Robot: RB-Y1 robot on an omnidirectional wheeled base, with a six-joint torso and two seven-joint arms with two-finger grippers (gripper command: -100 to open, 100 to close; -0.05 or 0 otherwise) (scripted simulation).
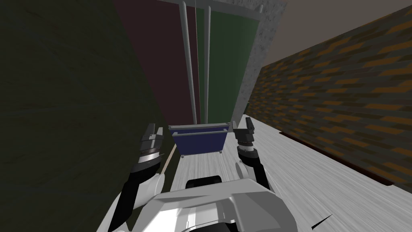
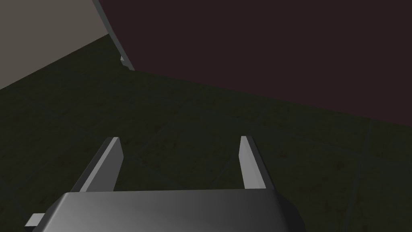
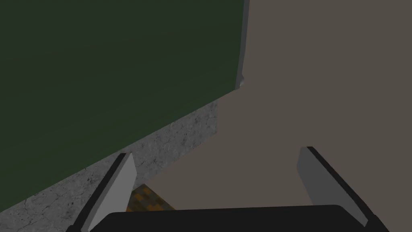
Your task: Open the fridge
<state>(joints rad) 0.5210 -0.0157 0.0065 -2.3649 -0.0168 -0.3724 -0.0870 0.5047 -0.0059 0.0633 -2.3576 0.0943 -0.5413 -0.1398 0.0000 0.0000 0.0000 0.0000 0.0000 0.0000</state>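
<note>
The fridge stands straight ahead in the head view, with a dark maroon left door (image 1: 161, 60) and a green right door (image 1: 231, 60). Two long grey vertical handles (image 1: 188, 60) (image 1: 207, 60) run side by side at the seam. A blue drawer front (image 1: 199, 141) sits at its foot. My left gripper (image 1: 151, 131) hangs low by the maroon door, open and holding nothing; its wrist view has the fingers (image 2: 181, 139) apart below the maroon door (image 2: 261, 48). My right gripper (image 1: 245, 125) is open at the drawer's right end, fingers (image 3: 217, 152) spread below the green door (image 3: 100, 80).
A dark olive panel (image 1: 60, 100) rises close on my left. A speckled grey slab (image 1: 263, 52) flanks the fridge's right side. A brick-patterned wall (image 1: 342, 100) runs along the right. Pale plank floor (image 1: 305, 173) lies between me and that wall.
</note>
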